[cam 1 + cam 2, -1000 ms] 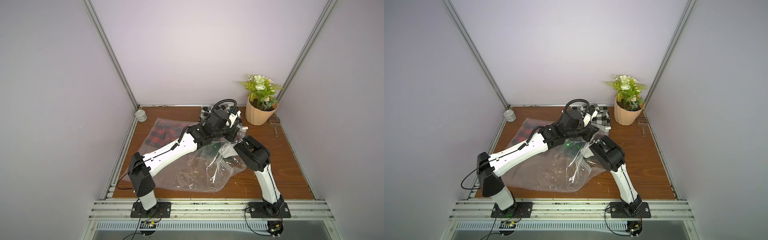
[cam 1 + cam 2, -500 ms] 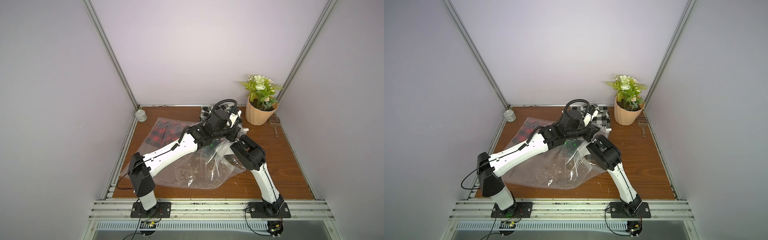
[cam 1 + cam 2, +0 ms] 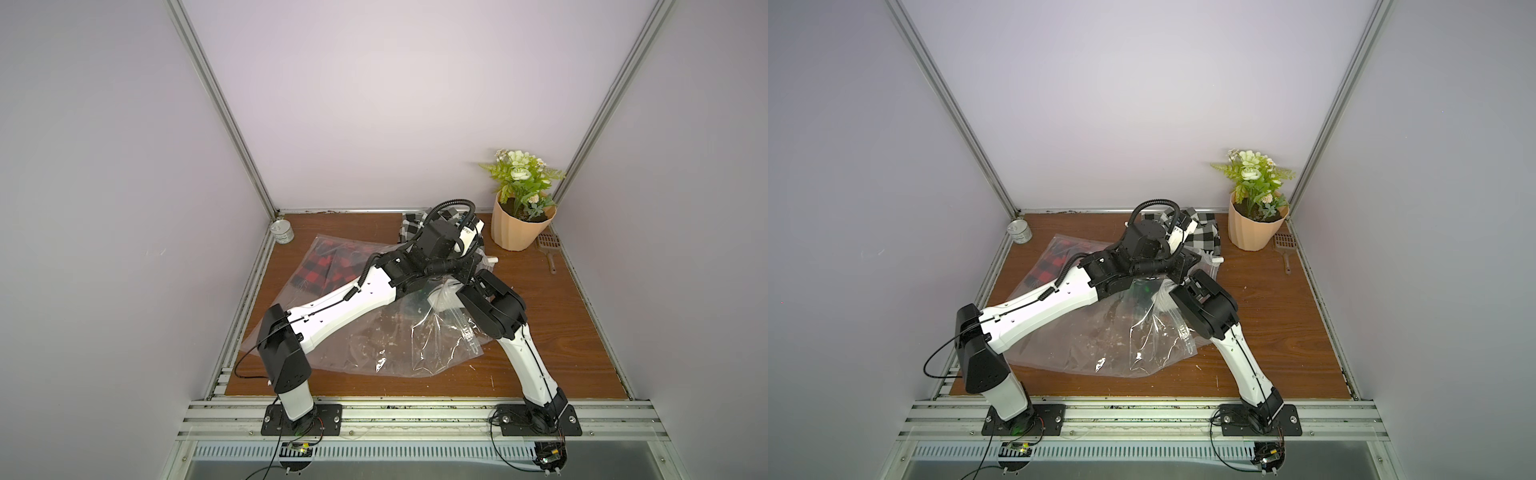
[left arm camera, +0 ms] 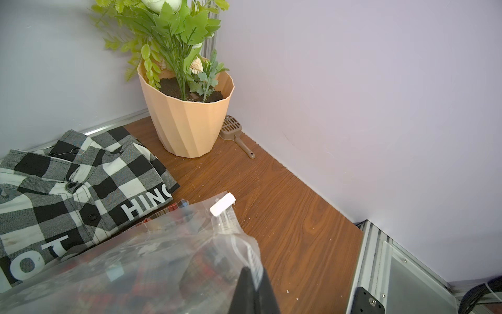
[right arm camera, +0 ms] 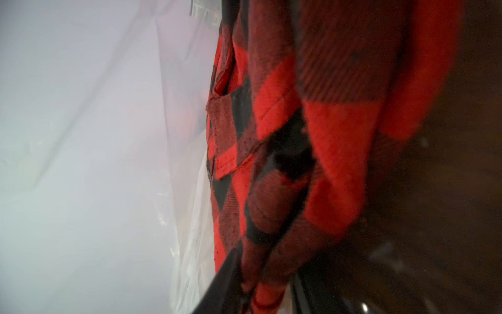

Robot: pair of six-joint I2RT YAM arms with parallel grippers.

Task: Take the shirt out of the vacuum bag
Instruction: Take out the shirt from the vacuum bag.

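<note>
Red plaid shirt [image 3: 328, 266] inside clear vacuum bag [image 3: 374, 345], right claw [image 5: 264, 271] around fabric

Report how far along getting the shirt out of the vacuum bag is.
Done: the vacuum bag is open, and the shut left gripper holds its zip edge. In hand: the right gripper, inside the bag, grips a fold of the red plaid shirt. Left: pulling that shirt out; in a top view it lies under the plastic.
</note>
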